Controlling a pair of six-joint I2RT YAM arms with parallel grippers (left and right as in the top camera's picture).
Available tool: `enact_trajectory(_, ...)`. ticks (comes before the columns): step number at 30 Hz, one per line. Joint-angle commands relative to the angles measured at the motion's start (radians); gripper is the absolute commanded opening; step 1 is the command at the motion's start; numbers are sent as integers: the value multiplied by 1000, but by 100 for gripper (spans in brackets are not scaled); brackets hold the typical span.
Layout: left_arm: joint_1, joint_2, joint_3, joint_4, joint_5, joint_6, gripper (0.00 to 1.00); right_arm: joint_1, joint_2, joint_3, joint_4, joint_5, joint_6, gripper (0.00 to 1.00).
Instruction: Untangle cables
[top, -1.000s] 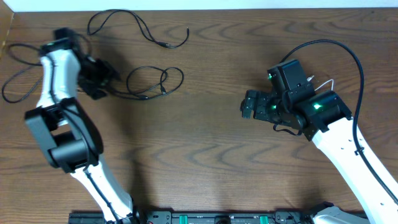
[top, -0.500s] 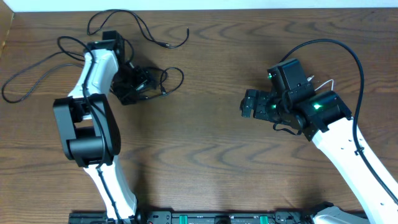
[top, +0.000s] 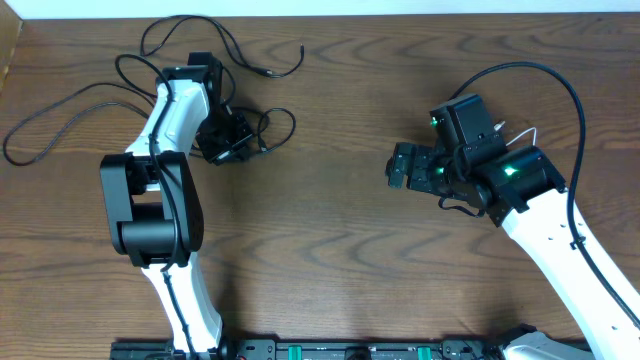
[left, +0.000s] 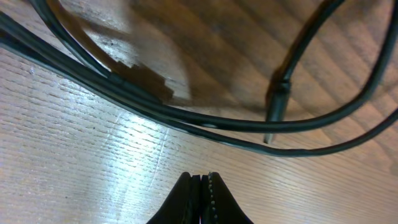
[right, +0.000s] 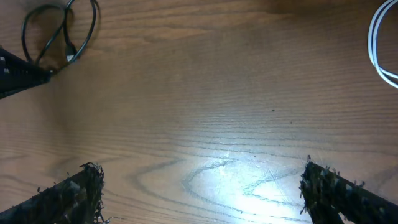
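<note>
The left gripper (left: 202, 182) is moving with jaws pressed together, empty, just short of the black cables (left: 217, 121) on the wooden table (left: 93, 162). The right gripper (right: 199, 186) is hanging spread wide, with a white cable (right: 373, 46) nearby.

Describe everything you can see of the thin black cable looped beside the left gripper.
The black cable is thin, flexible and looks rubbery. It lies flat on the wooden table in loose, overlapping loops. A small straight plug ends among the strands. Part of the cable is hidden under the left gripper, whose closed tips stop short of the strands in the wrist view and hold nothing.
</note>
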Motion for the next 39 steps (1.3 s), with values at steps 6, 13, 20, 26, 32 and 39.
enact_trajectory(6,-6,-13,-95,47,-64,2,8,4,5,-1,2,12,-18,99)
enact_trajectory(13,-7,-8,-97,103,-109,5,8,4,5,-1,-2,11,-17,99)
enact_trajectory(20,-8,33,-97,109,-111,10,8,4,5,-1,-3,11,-17,99)
enact_trajectory(26,-8,40,-97,175,-111,33,8,4,5,-1,-3,11,-17,99)
enact_trajectory(32,-8,40,-97,246,-179,32,8,4,5,-1,-16,11,-18,99)
enact_trajectory(39,-6,26,-96,221,-172,33,8,4,5,-1,-24,15,-18,99)
